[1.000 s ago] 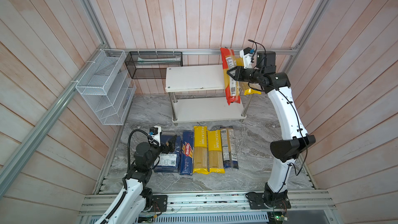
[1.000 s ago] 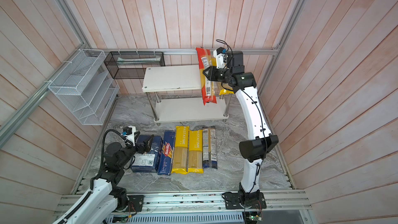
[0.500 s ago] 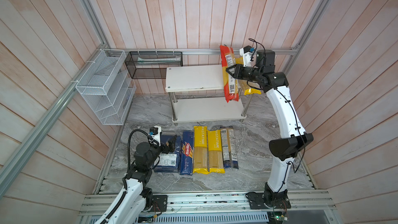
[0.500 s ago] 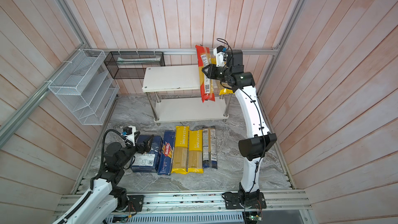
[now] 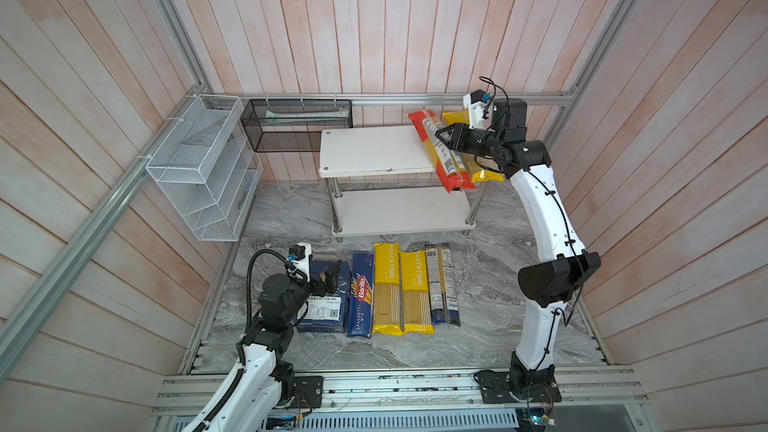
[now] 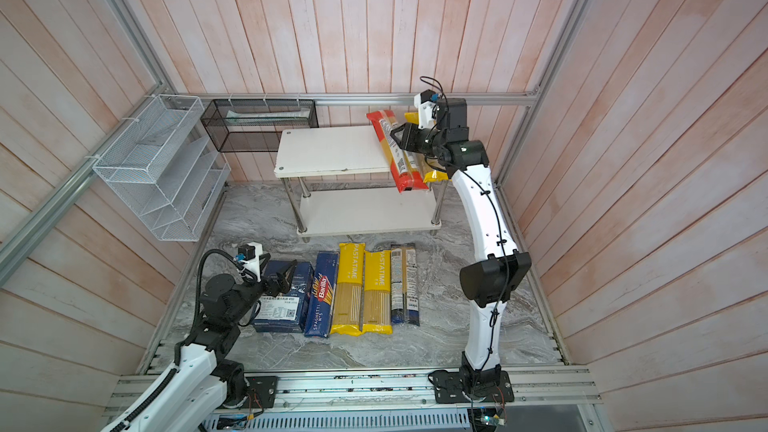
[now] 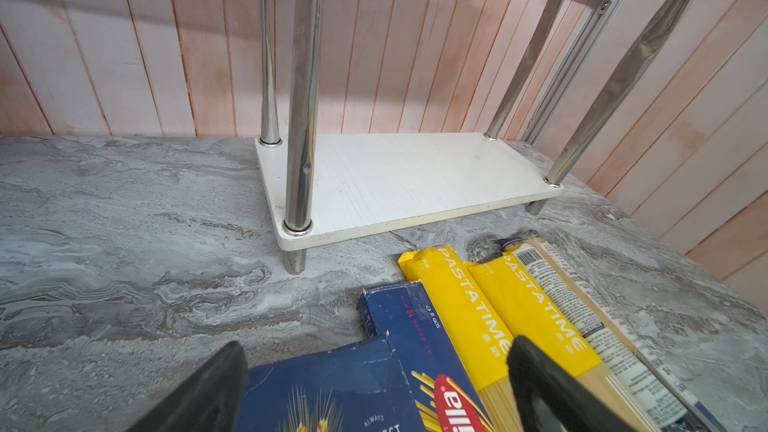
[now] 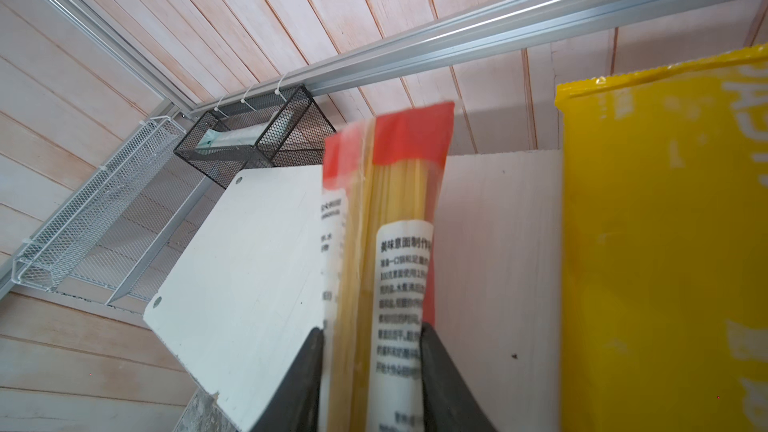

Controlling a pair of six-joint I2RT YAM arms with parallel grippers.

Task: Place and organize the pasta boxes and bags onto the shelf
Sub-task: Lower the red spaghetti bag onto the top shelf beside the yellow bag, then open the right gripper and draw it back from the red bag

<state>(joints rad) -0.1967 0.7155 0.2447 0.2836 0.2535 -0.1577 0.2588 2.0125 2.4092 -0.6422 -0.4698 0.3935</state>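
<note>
My right gripper (image 5: 442, 139) (image 6: 397, 137) (image 8: 372, 332) is opening around the red bag (image 5: 440, 151) (image 6: 397, 151) (image 8: 399, 201), with a finger touching each side. The bag slants over the right part of the shelf's top board (image 5: 374, 151) (image 8: 249, 263), beside a yellow bag (image 5: 484, 174) (image 8: 665, 243) lying there. On the floor lie the wide pasta box (image 5: 326, 305) (image 7: 332, 380), the narrow box (image 5: 360, 297), two yellow bags (image 5: 387, 288) (image 5: 415, 288) and a clear bag with blue ends (image 5: 442, 284). My left gripper (image 5: 330, 278) (image 7: 374, 351) hangs open over the wide box.
A white wire rack (image 5: 203, 168) hangs on the left wall. A black mesh basket (image 5: 297, 124) hangs on the back wall, left of the shelf. The shelf's lower board (image 7: 415, 176) is bare. An aluminium rail runs along the back wall just above the top board.
The red bag's far end has come down toward the top board, so it slants flatter than before. The left arm has not moved.
</note>
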